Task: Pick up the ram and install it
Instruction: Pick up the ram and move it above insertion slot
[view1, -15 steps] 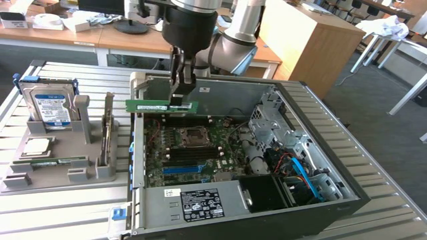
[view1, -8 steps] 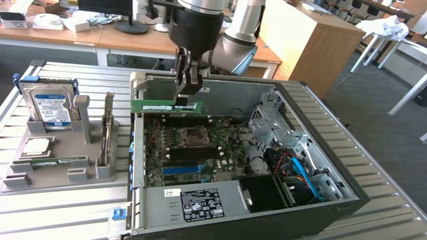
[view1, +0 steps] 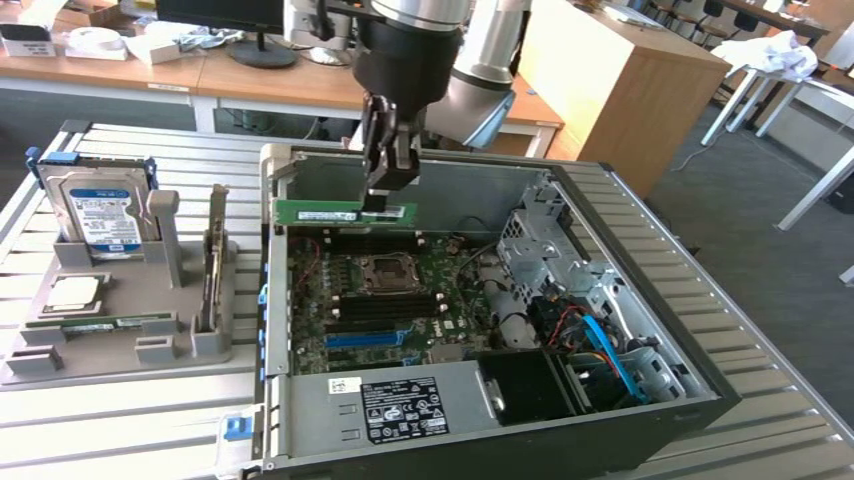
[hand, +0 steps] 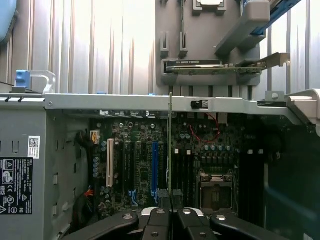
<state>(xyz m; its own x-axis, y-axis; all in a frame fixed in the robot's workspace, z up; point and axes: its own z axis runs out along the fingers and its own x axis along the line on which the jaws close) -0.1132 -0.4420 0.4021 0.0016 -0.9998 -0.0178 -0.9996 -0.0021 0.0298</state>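
- You have the ram (view1: 327, 212) aloft, level, over the motherboard (view1: 387, 300) of the open computer case (view1: 667, 400).
- The fingers (view1: 387, 175) are clamped on its end toward the exterior view's right.
- A grey holder (view1: 120, 345) with a hard drive (view1: 100, 215) sits on the surface (view1: 134, 430), at the exterior view's left.

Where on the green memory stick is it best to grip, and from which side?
Take the memory stick by its upper long edge, from above, pinching the two flat faces. It is thin and stands on edge, and its lower edge should stay free for insertion. The end effector grips it so.
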